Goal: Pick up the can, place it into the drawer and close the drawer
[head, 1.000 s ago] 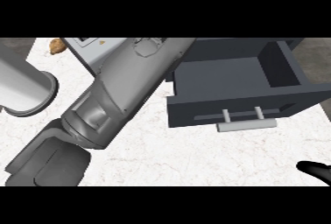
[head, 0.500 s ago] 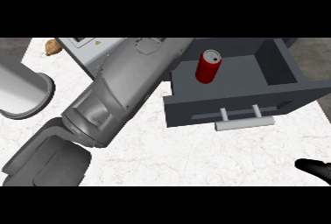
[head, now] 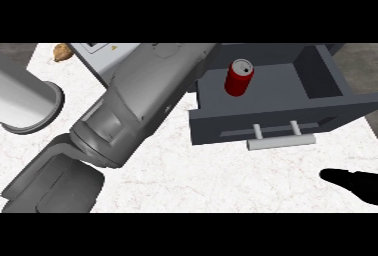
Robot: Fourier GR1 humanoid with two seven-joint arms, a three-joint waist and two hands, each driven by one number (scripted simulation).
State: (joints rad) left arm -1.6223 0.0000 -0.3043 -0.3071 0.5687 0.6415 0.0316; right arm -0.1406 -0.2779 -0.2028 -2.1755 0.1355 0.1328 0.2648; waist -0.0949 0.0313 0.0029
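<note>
The red can (head: 238, 77) stands upright inside the open dark grey drawer (head: 328, 80), near its left wall. Nothing holds the can. The drawer's front panel carries a pale bar handle (head: 280, 141) that faces me. My left forearm (head: 140, 110) runs as a broad grey mass from the lower left up to the drawer's left edge; its hand does not show. Part of my black right hand (head: 356, 183) lies at the lower right edge, below and to the right of the handle and apart from it.
A large grey cylinder (head: 26, 102) lies at the left on the white marble counter (head: 214, 175). A pale box-like appliance (head: 103, 55) and a small brown object (head: 62, 51) sit at the back left, partly behind my forearm.
One second ago no can showed in the drawer; since half a second ago it stands inside. The arms and drawer have barely moved since.
</note>
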